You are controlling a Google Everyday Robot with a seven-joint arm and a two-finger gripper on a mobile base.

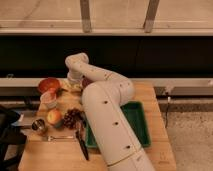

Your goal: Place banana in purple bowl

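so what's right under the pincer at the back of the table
Under the pincer lies the banana, pale yellow, beside the orange-red bowl. The arm covers the tabletop just right of it, so the purple bowl cannot be seen clearly.

Bulky white rounded arm [107, 117]; small dark dots; pale claw [74, 84] at the table's far end.
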